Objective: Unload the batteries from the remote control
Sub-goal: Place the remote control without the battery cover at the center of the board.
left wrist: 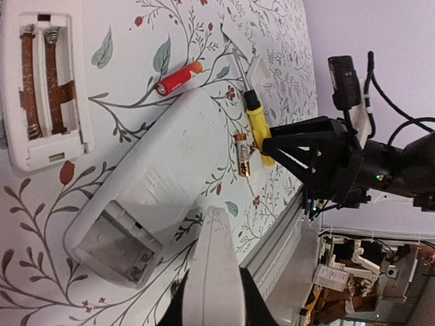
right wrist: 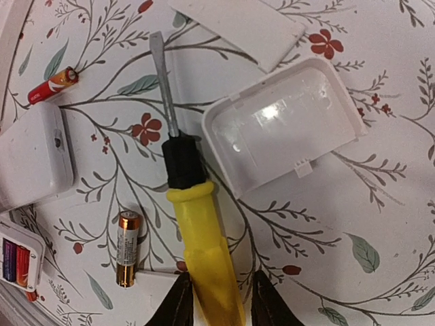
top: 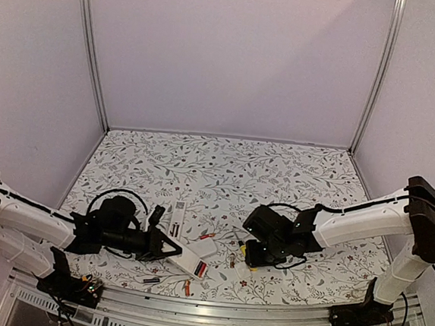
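My left gripper (top: 170,249) (left wrist: 214,295) is shut on a white remote (top: 193,262), seen edge-on in the left wrist view (left wrist: 214,258). Its open end holds red and purple batteries (top: 201,268) (right wrist: 15,261). A second, larger white remote (left wrist: 156,183) lies beside it with its compartment open. A third remote (left wrist: 41,88) shows an empty bay. A loose red battery (left wrist: 178,78) (right wrist: 53,85) and a gold-and-black one (left wrist: 242,155) (right wrist: 126,248) lie on the table. My right gripper (top: 249,251) (right wrist: 221,302) is closing on the yellow screwdriver (right wrist: 197,224).
Two white cover plates (right wrist: 282,122) (right wrist: 238,24) lie by the screwdriver's blade. Two more small cells, one black (top: 150,280) and one orange (top: 187,286), lie near the table's front rail (top: 213,304). The side walls stand close to both arms.
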`<state>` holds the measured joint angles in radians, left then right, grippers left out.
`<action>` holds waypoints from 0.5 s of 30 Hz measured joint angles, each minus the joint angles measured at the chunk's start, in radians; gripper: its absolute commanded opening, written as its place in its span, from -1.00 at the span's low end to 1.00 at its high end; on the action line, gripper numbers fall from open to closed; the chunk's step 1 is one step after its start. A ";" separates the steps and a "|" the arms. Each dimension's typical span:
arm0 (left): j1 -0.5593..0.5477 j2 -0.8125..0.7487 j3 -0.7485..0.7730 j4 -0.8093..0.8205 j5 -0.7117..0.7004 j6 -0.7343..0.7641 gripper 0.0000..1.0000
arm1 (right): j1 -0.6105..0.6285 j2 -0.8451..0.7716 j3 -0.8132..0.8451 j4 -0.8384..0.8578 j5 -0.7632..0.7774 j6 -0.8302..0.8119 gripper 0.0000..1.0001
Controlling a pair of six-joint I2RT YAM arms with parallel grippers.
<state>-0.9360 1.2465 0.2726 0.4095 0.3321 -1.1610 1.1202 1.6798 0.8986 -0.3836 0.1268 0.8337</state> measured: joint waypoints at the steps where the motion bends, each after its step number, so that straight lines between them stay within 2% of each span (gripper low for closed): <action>1: 0.000 -0.005 -0.004 0.003 -0.001 -0.004 -1.00 | 0.000 0.002 0.000 -0.002 0.003 0.002 -0.52; 8: 0.000 -0.074 -0.062 -0.015 -0.019 -0.047 -1.00 | 0.000 0.011 0.008 -0.011 0.031 0.027 -0.68; 15: 0.001 -0.170 -0.073 -0.100 -0.099 -0.054 -1.00 | 0.000 0.011 0.011 -0.014 0.047 0.043 -0.74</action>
<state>-0.9348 1.0763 0.1993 0.3096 0.2333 -1.2152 1.1202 1.6913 0.9100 -0.3973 0.1738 0.8768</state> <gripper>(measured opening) 0.131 0.155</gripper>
